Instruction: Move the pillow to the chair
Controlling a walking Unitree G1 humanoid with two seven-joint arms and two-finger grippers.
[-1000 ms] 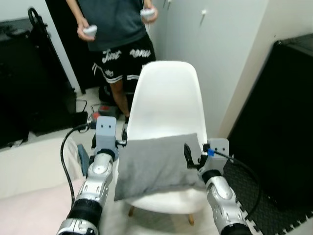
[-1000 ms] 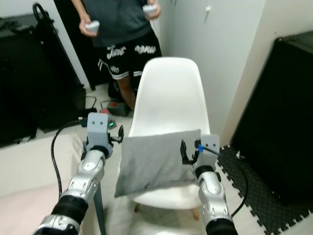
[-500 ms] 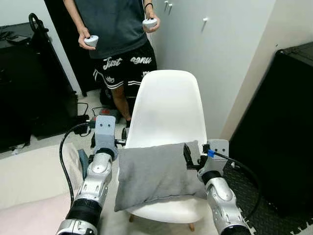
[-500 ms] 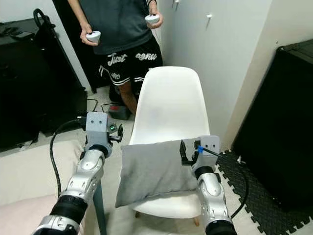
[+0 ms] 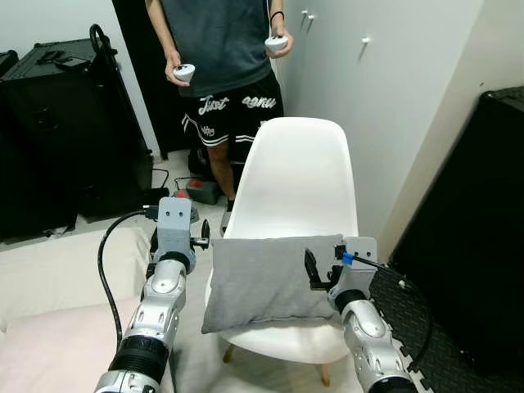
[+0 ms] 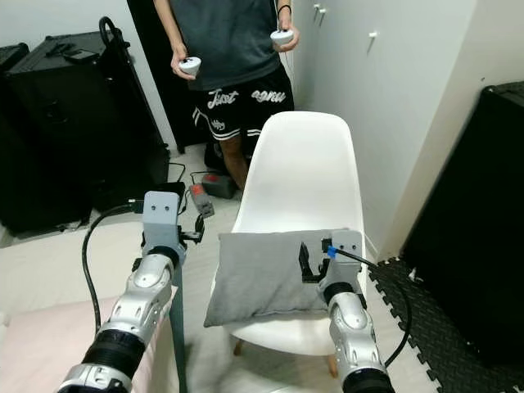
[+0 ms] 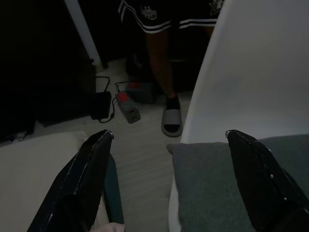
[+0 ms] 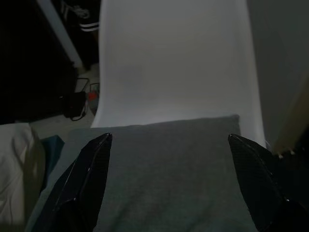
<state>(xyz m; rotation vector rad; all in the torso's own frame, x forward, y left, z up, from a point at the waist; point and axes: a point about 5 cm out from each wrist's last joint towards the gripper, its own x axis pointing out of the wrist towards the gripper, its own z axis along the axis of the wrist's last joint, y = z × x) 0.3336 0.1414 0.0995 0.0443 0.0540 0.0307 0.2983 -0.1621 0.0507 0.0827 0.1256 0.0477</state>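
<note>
A grey pillow (image 5: 262, 278) lies on the seat of a white shell chair (image 5: 299, 180), its top edge against the backrest and its lower left corner hanging past the seat's left side. My left gripper (image 5: 203, 239) is open beside the pillow's upper left corner (image 7: 193, 159), which lies just inside one finger. At the pillow's right edge my right gripper (image 5: 311, 270) is open, its fingers (image 8: 87, 183) spread wide over the grey fabric (image 8: 164, 174). Neither gripper clamps the pillow.
A person (image 5: 221, 65) holding two controllers stands right behind the chair. A black case (image 5: 57, 139) is at the left, a black cabinet (image 5: 475, 229) at the right, white cupboard doors (image 5: 385, 82) behind. A cream bed surface (image 5: 57, 286) lies at my lower left.
The camera has turned slightly left. The pillow stays between both grippers and now rests more squarely on the seat.
</note>
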